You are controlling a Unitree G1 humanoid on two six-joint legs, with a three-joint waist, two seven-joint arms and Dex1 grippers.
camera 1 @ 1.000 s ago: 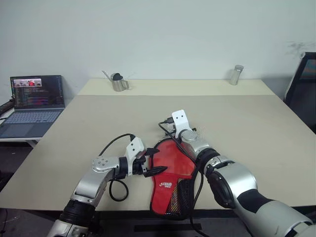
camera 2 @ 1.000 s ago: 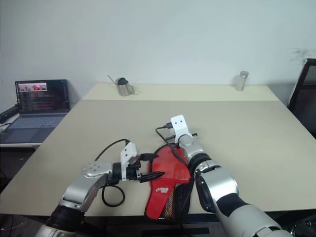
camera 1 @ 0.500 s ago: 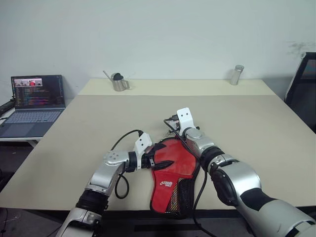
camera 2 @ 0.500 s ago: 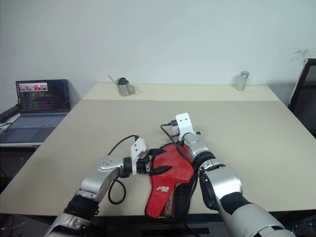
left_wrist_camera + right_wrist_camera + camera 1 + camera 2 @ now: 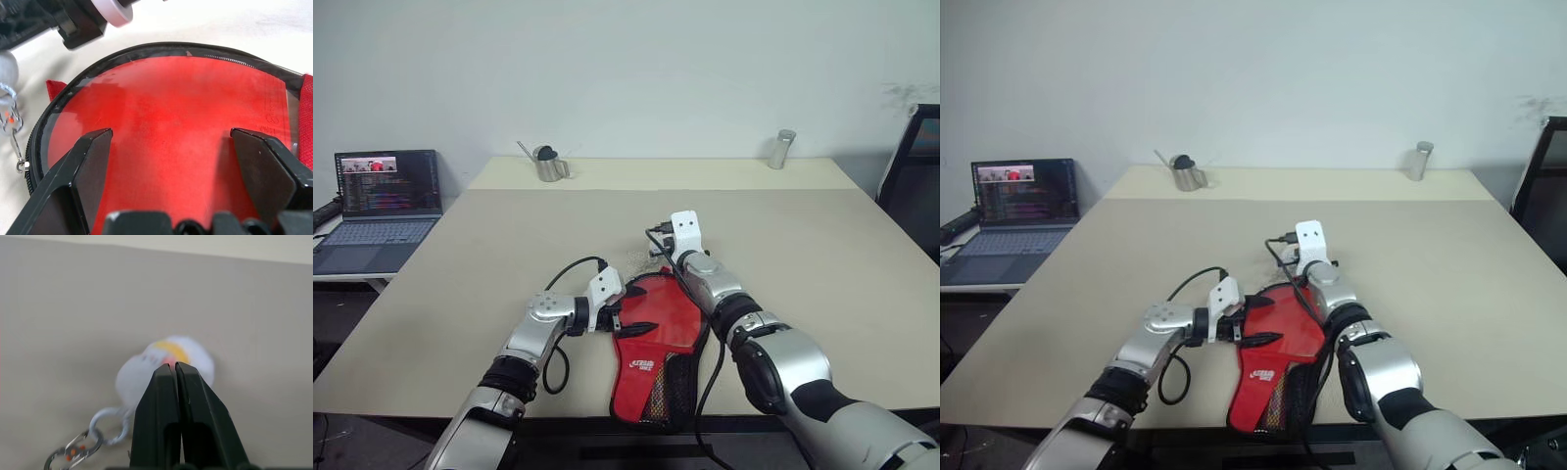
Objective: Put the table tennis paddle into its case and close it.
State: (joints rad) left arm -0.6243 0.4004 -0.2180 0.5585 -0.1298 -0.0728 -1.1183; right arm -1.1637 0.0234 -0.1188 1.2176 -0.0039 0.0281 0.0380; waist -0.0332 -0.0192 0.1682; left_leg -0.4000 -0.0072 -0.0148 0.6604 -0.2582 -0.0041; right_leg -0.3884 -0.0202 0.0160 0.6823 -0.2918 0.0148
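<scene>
The case (image 5: 656, 364) lies flat near the table's front edge, red side up, with its white logo and black mesh toward me. Its black zipper rim (image 5: 146, 49) runs round the red face. The paddle is hidden; I cannot tell it apart from the case's red face. My left gripper (image 5: 632, 310) is open, its two fingers spread over the round part of the case from the left side. At the far end of the case my right gripper (image 5: 174, 366) is shut, its tips above and short of a white fluffy ball charm (image 5: 142, 374) on a key ring (image 5: 73, 450).
The beige table (image 5: 803, 294) stretches far ahead and to the right. A metal cup (image 5: 546, 164) and a metal canister (image 5: 781, 149) stand at its far edge. An open laptop (image 5: 382, 201) sits on a side table to the left, and a black chair (image 5: 915, 176) stands to the right.
My left gripper has moved right and away from me, from the case's left edge to over its round part, still open. The right gripper has shifted slightly right, still shut.
</scene>
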